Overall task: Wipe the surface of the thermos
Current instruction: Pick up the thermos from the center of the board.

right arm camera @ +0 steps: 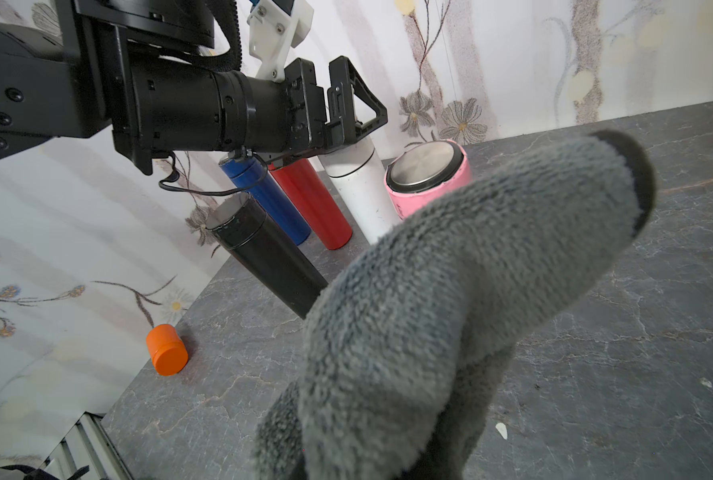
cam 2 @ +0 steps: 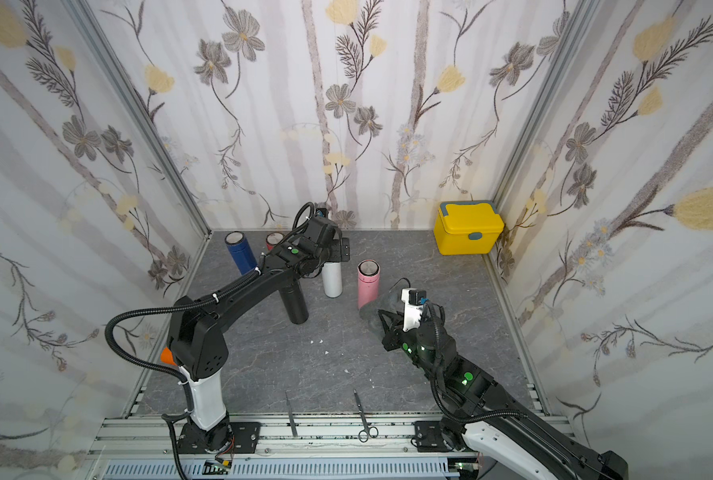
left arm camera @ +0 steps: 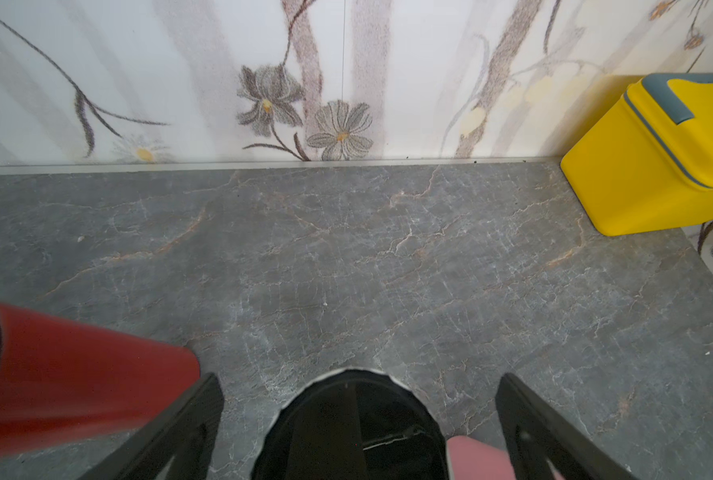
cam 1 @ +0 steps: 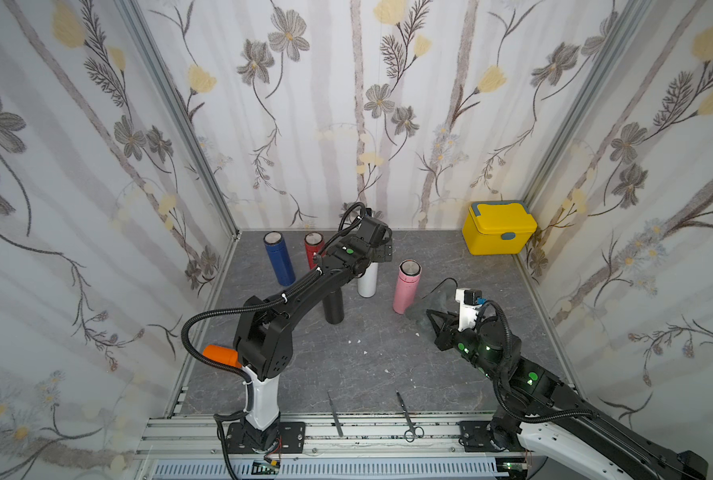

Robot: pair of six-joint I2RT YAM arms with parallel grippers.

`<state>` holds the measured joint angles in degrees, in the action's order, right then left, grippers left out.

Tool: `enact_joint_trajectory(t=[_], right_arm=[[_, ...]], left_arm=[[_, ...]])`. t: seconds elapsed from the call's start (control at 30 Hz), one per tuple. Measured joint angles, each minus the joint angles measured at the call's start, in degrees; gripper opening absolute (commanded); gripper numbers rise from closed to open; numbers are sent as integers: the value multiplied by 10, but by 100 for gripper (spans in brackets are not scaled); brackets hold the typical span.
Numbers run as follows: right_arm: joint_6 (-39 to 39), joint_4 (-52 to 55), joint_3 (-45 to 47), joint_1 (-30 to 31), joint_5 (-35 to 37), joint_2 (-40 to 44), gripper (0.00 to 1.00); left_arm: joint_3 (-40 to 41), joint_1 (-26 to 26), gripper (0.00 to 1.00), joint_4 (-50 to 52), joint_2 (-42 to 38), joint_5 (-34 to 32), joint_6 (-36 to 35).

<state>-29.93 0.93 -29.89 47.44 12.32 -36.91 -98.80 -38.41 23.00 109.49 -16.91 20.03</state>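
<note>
The white thermos (cam 1: 367, 283) stands upright toward the back centre of the table, in a loose group with the pink thermos (cam 1: 405, 291), black thermos (cam 1: 333, 308), red thermos (cam 1: 313, 248) and blue thermos (cam 1: 279, 261). The left gripper (left arm camera: 359, 376) hovers directly over its top with the jaws spread wide, one to each side of the rim and clear of it. This position is judged to prepare a steadying grasp, so that the body does not tip under wiping pressure. The right gripper (cam 1: 430, 312) is clamped on a grey cloth (right arm camera: 450, 291), which drapes ahead of the fingers and hides them in the right wrist view. The cloth sits close against the lower side of the pink thermos; contact cannot be confirmed, so which thermos is wiped first is uncertain. The table (cam 1: 388, 365) is a grey marble-pattern surface with small white scraps. It also carries an orange cap (right arm camera: 167, 350) beside the left arm's base, a yellow box (cam 1: 499, 228) in the far corner, and scissors (cam 1: 408, 415) and a thin metal tool (cam 1: 335, 413) at the near edge. Floral wallpaper (cam 1: 346, 104) encloses three sides.
</note>
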Motion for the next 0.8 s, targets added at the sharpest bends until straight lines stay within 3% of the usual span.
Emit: enact_joint_trajectory(t=[0.5,0.67,0.8], right_arm=[[-1,6,18,-27,-15,11,0],[-5,5,18,-29,-16,12,0],[-5,5,18,-30,-17,12,0]], left_arm=[[34,-4,85,-8,26,-12,9],[42,-4,63,-33,28,-23,9],[55,-4,23,-46,20,-30,-1]])
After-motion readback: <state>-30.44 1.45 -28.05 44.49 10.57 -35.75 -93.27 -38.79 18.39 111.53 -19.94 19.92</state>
